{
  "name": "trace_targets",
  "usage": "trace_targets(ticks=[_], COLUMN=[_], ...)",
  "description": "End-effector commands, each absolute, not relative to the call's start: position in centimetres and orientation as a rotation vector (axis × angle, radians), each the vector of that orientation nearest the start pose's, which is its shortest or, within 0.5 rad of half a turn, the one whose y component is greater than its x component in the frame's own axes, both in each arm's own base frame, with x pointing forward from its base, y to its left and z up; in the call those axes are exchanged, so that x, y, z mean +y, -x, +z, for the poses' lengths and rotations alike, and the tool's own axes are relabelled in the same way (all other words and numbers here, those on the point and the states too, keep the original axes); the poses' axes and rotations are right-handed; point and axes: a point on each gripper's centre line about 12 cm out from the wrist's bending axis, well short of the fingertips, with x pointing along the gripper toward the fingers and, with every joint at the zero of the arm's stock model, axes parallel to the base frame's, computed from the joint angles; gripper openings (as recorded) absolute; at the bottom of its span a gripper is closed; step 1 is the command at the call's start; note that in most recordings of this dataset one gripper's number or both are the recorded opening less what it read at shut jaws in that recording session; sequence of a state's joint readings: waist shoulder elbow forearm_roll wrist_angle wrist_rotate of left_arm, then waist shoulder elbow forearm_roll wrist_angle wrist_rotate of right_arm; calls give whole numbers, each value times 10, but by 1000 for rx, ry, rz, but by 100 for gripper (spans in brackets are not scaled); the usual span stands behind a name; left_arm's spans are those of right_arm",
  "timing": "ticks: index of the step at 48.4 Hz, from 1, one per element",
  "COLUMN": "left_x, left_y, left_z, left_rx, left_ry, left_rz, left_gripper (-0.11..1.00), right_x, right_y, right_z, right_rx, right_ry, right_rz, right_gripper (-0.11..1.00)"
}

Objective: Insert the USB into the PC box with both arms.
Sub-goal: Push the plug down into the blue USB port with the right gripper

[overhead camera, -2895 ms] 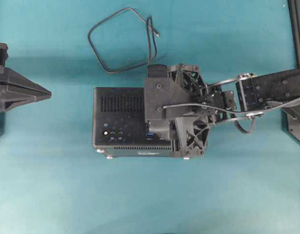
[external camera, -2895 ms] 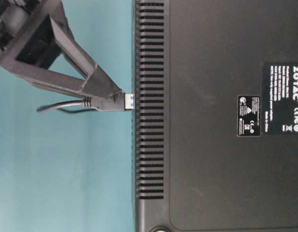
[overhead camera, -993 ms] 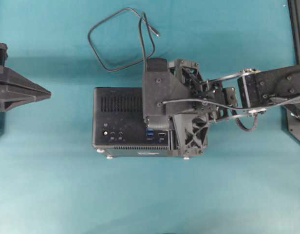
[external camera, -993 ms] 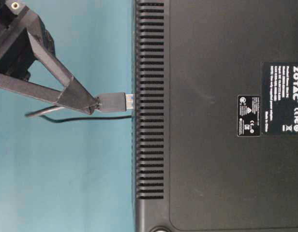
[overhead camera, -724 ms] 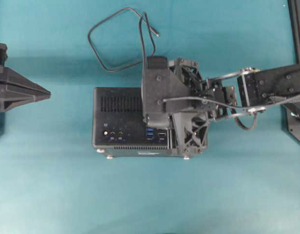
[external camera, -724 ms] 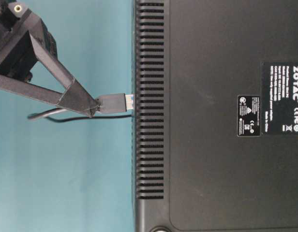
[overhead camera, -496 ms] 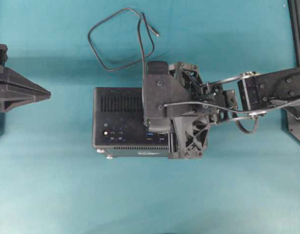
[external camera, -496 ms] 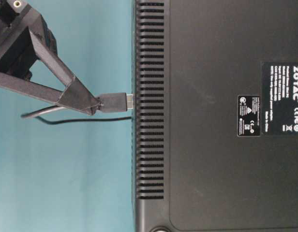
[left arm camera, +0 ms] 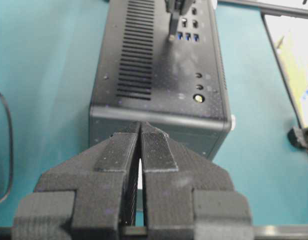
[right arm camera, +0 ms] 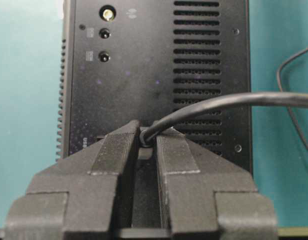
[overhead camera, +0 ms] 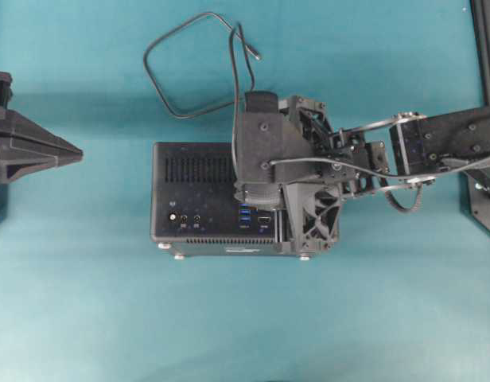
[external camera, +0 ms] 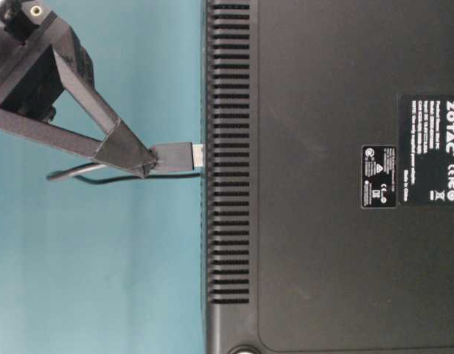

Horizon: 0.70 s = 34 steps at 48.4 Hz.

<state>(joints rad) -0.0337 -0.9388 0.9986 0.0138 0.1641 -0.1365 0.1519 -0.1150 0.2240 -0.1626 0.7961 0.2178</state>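
The PC box (overhead camera: 193,195) lies mid-table with its port face up; blue sockets (overhead camera: 245,215) show beside my right gripper. My right gripper (right arm camera: 147,132) hangs over the box's right half, shut on the USB plug's rear where the cable (right arm camera: 219,102) leaves it. From table level the plug (external camera: 175,156) points at the box (external camera: 323,177), and its metal tip (external camera: 198,155) meets the port face. The cable loops behind the box (overhead camera: 189,64). My left gripper (left arm camera: 140,127) is shut on nothing, left of the box (left arm camera: 159,75) and apart from it (overhead camera: 76,151).
The cable's free end (overhead camera: 257,56) lies on the teal table behind the box. A black frame (overhead camera: 484,48) runs along the right edge, with the right arm's base (overhead camera: 484,207) below it. Bare teal surface lies in front of the box.
The right gripper has shifted slightly over the box with the plug. The blue inside the plug's tip no longer shows at the port face. The left arm has stayed still.
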Motion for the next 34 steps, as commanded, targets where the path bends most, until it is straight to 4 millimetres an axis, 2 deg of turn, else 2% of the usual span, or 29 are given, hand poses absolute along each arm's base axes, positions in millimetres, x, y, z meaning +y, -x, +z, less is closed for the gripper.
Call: trace_targets(ticks=[1, 12, 26, 34], left_x=[-7, -7, -7, -7], left_y=[-209, -209, -209, -209], left_z=[315, 315, 316, 316], left_rx=[204, 206, 203, 201], left_ry=[119, 119, 119, 120], left_rz=[-20, -20, -20, -20], left_gripper=[0, 0, 0, 0], right_x=[49, 60, 42, 49], right_y=[-391, -390, -389, -391], right_z=[311, 311, 304, 303], right_rx=[883, 884, 901, 885], right_ry=[9, 3, 11, 10], right_rz=[-9, 17, -27, -7], right_gripper=[12, 12, 12, 12])
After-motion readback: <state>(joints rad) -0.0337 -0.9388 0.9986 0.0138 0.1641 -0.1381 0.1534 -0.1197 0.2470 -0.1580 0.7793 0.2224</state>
